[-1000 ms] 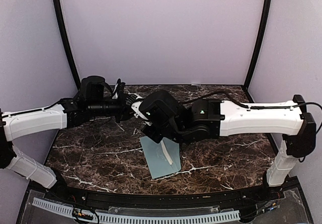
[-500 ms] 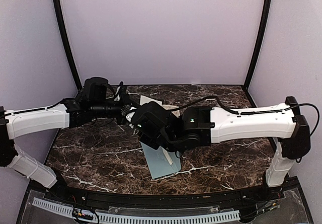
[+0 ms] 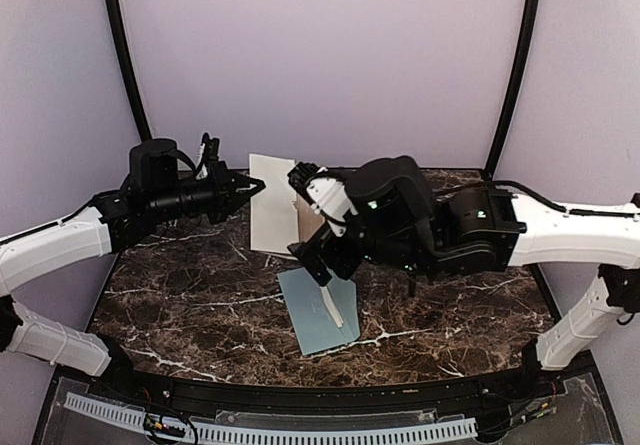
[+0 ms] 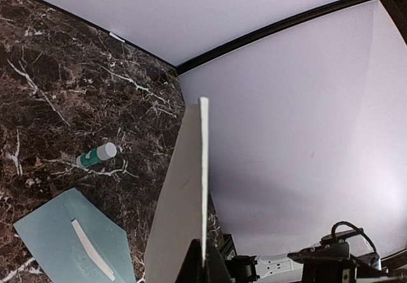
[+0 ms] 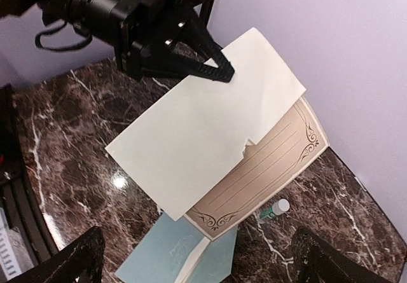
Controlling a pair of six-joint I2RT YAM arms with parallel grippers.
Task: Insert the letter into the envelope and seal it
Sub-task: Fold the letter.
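Left claw [image 5: 220,73] clamps the letter [image 5: 203,137] aloft by one edge — the envelope [image 5: 152,259] lies flat below it, nearer the wide-open right claw [image 5: 200,251].

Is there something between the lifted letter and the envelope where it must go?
Only the open right gripper, hanging over the envelope's far end by the letter's lower edge. The left gripper pinches the letter; the glue stick lies aside.
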